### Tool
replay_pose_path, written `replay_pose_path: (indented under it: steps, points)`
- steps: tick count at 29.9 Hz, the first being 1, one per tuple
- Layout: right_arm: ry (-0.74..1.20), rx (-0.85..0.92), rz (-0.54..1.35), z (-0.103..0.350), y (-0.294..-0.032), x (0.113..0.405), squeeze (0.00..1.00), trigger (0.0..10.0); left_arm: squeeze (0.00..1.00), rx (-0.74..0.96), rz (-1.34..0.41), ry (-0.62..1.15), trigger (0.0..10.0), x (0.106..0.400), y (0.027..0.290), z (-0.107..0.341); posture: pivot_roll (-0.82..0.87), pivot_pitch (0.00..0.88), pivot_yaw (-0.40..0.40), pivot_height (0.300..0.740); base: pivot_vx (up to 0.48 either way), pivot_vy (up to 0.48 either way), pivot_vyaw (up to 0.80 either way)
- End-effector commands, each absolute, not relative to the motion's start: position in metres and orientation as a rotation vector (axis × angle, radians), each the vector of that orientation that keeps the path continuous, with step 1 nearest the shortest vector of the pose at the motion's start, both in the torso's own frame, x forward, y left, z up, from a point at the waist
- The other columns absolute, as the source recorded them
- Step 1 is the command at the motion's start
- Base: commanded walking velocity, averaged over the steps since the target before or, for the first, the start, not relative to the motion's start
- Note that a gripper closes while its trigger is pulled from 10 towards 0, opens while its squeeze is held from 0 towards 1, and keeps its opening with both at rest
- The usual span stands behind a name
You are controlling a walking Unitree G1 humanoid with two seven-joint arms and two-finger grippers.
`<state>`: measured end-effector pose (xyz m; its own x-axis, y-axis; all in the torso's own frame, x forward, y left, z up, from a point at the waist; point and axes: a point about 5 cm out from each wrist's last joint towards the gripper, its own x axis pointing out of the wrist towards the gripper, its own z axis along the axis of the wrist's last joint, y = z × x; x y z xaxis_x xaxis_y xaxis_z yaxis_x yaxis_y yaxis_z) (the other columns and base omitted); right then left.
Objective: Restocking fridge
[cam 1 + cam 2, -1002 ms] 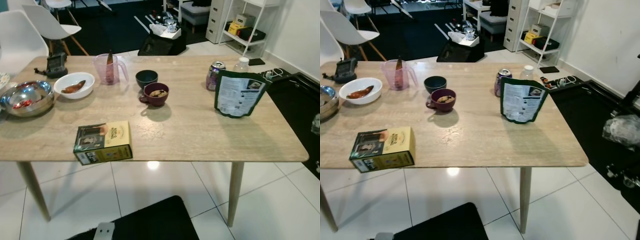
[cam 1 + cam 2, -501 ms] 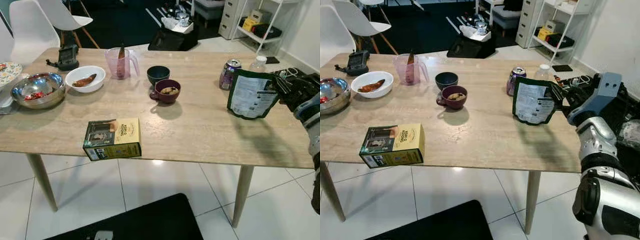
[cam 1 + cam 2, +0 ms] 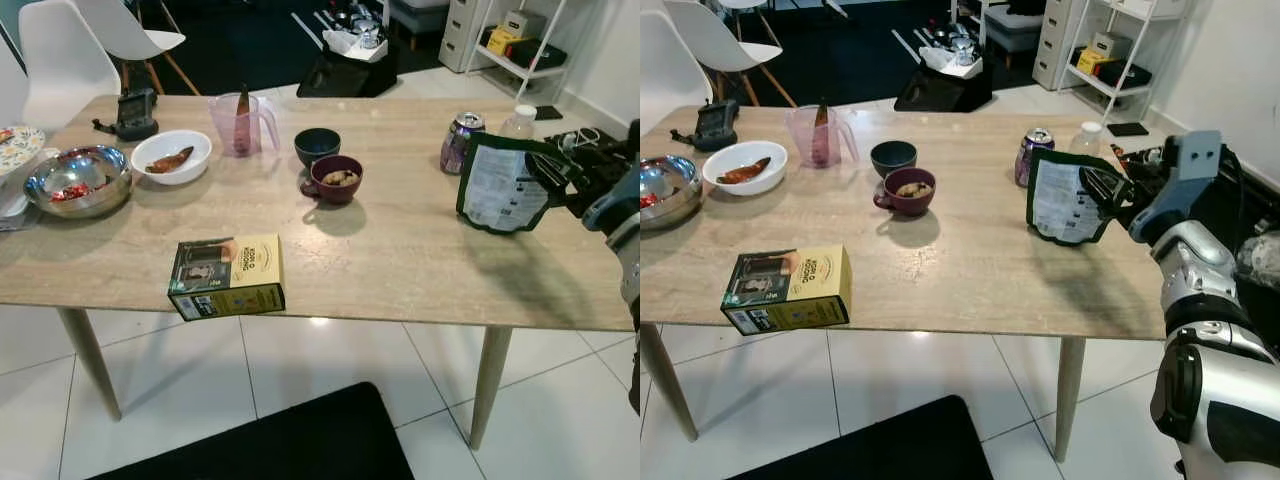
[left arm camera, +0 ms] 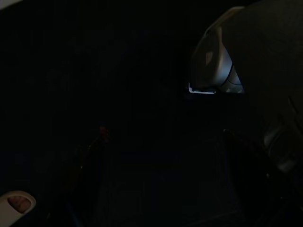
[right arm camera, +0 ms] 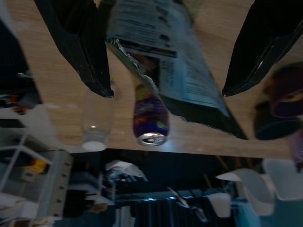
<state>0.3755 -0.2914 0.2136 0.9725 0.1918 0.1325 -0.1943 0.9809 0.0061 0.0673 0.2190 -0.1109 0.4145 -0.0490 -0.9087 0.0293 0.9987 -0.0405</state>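
Note:
A dark green pouch (image 3: 1065, 200) with a white label stands upright at the right of the wooden table (image 3: 960, 270). Behind it stand a purple can (image 3: 1034, 155) and a clear bottle (image 3: 1087, 138). My right gripper (image 3: 1104, 188) is raised at the pouch's upper right edge. In the right wrist view its fingers (image 5: 87, 56) are spread wide, one on each side of the pouch (image 5: 189, 80), so the gripper (image 5: 164, 92) is open. The can (image 5: 150, 118) and bottle (image 5: 94, 127) lie beyond it. The left wrist view is very dark.
A yellow and green box (image 3: 788, 288) lies near the front edge. A maroon cup (image 3: 908, 192), dark bowl (image 3: 893, 157), pink jug (image 3: 817, 135), white bowl (image 3: 743, 167) and steel bowl (image 3: 655, 190) sit farther left. White chairs (image 3: 710, 50) and shelving (image 3: 1110, 50) stand behind.
My right arm has come up into view at the right and its gripper has closed in on the pouch's upper right edge. The camera has shifted a little.

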Motion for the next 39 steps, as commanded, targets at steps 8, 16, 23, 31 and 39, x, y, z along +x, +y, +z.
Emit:
replay_pose_path:
  steps: [8, 16, 23, 31, 39]
  points:
    - [-0.116, -0.085, 0.161, 0.220, -0.290, 0.379, 0.00, 10.0, 0.00, 0.004, -0.062, 1.153, 10.0, 0.060, 0.224, -0.110, 0.10, 0.088, -0.021, 0.740, 0.000, 0.000, 0.00]
    - [-0.044, -0.129, 0.257, 0.208, -0.276, 0.381, 0.00, 10.0, 0.00, 0.009, -0.064, 1.163, 10.0, 0.057, 0.225, -0.111, 0.10, 0.064, -0.023, 0.740, 0.000, 0.000, 0.00]
    - [0.004, -0.143, 0.350, 0.199, -0.266, 0.381, 0.00, 10.0, 0.00, 0.010, -0.071, 1.147, 10.0, 0.063, 0.223, -0.110, 0.09, 0.049, -0.024, 0.740, 0.000, 0.000, 0.00]
    - [0.024, -0.174, 0.347, 0.195, -0.265, 0.380, 0.00, 10.0, 0.00, 0.010, -0.083, 1.141, 10.0, 0.065, 0.221, -0.110, 0.08, 0.050, -0.023, 0.740, 0.000, 0.000, 0.00]
    - [0.137, -0.199, 0.261, 0.164, -0.273, 0.371, 0.00, 10.0, 0.00, 0.007, -0.083, 1.139, 10.0, 0.066, 0.220, -0.110, 0.08, 0.048, -0.022, 0.740, 0.000, 0.000, 0.00]
